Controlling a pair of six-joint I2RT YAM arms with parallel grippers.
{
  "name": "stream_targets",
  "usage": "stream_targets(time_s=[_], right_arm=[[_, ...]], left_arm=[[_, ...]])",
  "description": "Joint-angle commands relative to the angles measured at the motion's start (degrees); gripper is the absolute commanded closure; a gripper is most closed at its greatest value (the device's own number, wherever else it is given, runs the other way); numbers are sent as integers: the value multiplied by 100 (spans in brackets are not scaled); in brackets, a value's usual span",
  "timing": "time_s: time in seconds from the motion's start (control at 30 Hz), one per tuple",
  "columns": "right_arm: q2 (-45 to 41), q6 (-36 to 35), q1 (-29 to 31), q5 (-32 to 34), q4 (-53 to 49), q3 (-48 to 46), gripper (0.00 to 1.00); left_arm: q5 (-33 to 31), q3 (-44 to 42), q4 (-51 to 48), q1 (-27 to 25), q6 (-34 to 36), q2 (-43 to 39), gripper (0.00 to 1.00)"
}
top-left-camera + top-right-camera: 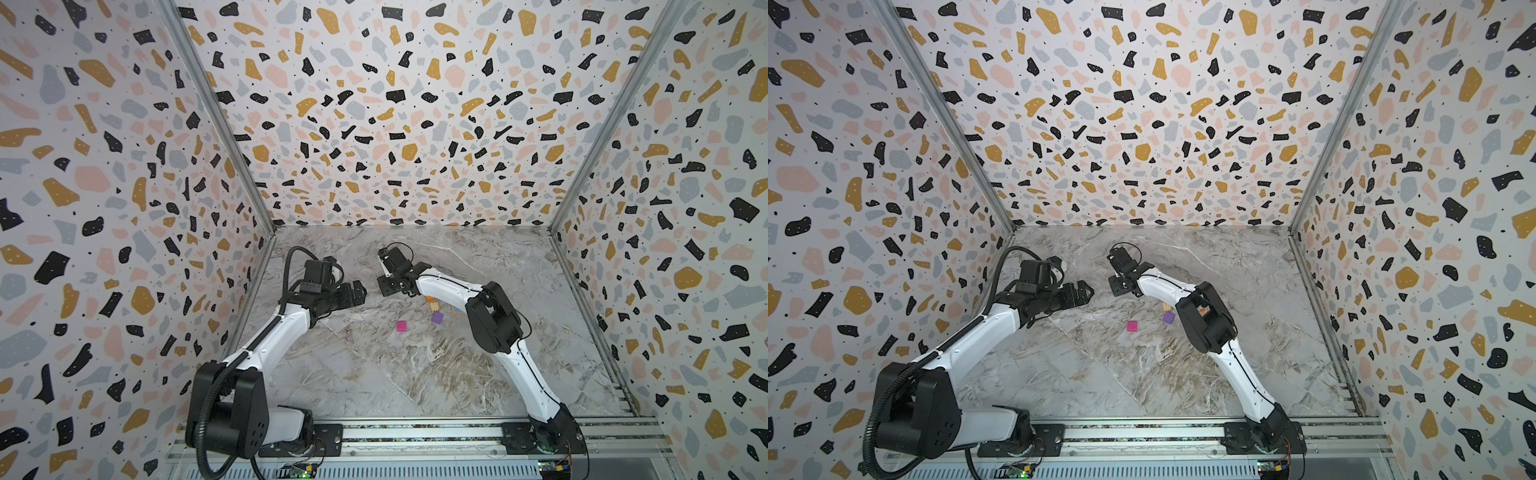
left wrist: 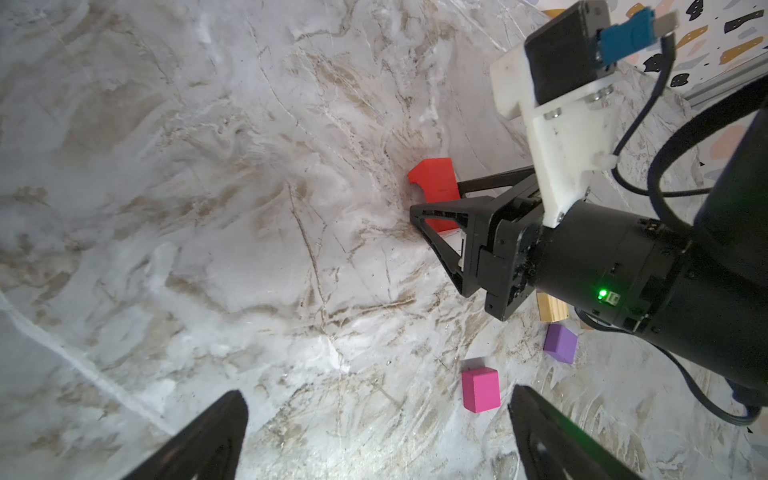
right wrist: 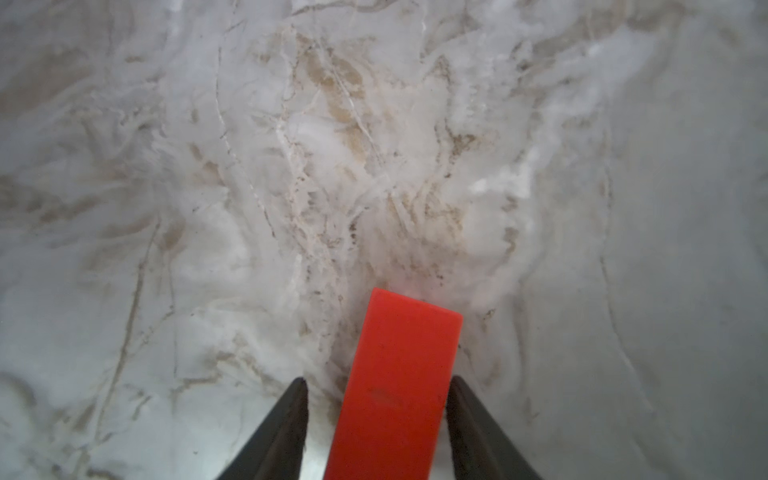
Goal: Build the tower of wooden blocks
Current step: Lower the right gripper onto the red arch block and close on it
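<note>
**At mid-table: red block (image 2: 434, 187) between the fingers of the right claw (image 3: 376, 386)**

On the marble table (image 1: 415, 374), toward its middle, we see the right claw reaching in from the right, its fingers (image 3: 286, 419) set close around the red block. In the right wrist view one finger lies against the block's edge. A thin strip of table shows between the block and the other finger, so we cannot tell whether the grip is firm. The left wrist view shows a curved notch cut into one end of the block. The block sits low by the marble, and we cannot tell whether it touches it. In both top views the claw's own body hides it.

Facing it from the left, and apart from it, the left claw (image 2: 380, 415) stands wide open with nothing between its fingers.

Nearer the front, the magenta cube (image 1: 401, 326) lies alone on the table. The purple cube (image 1: 437, 318) lies near it to the right, apart from it. Just behind the purple cube, a tan block (image 1: 434, 306) lies at the edge of the right arm (image 1: 444, 286). The arm covers more small coloured pieces there, too hidden for us to sort out.
</note>
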Motion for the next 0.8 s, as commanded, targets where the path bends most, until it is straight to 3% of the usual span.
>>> stream_targets(time_s=[0.0, 0.2, 0.37, 0.77], right_arm=[[-48, -67, 34, 141, -227, 259, 62], [-123, -285, 42, 268, -346, 218, 82], [-696, -766, 129, 402, -159, -392, 84], [-2606, -1357, 341, 369, 1045, -3341, 84]], left_arm=[[76, -75, 177, 35, 6, -116, 0], [69, -82, 181, 46, 9, -125, 0], [59, -84, 189, 61, 11, -117, 0], [155, -75, 258, 91, -51, -44, 0]])
